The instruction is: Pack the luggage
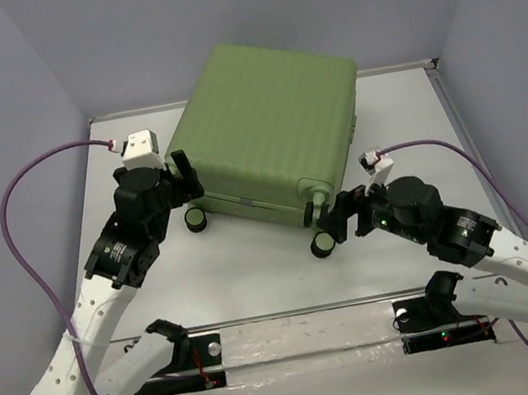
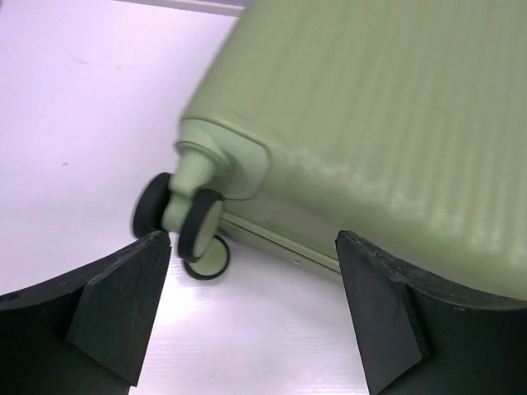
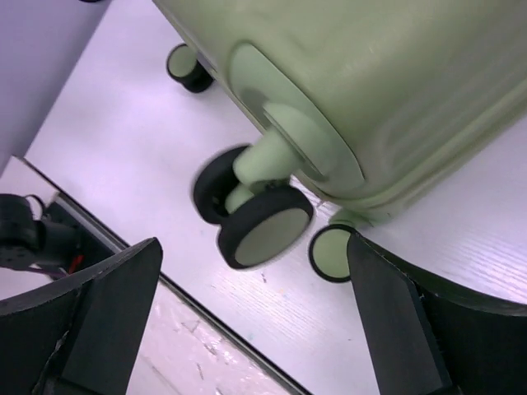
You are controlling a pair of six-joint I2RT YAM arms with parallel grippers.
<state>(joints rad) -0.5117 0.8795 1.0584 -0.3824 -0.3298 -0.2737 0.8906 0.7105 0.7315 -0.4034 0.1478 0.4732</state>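
The luggage (image 1: 268,131) is a light-green ribbed suitcase lying flat and closed on the white table, its black-and-green wheels facing the arms. My left gripper (image 1: 183,178) stands open beside the near-left wheel corner. In the left wrist view the luggage (image 2: 370,107) and its wheel pair (image 2: 177,214) lie just ahead of the open left gripper (image 2: 254,247), which holds nothing. My right gripper (image 1: 340,213) is open at the near-right wheel (image 1: 323,242). The right wrist view shows the luggage (image 3: 370,74) and a wheel (image 3: 263,222) just beyond the empty right gripper (image 3: 254,247).
Grey walls close the table on the left, back and right. A clear strip with the arm bases (image 1: 298,339) runs along the near edge. Purple cables (image 1: 21,228) loop out from both wrists. Bare white tabletop (image 1: 258,280) lies between the luggage and the bases.
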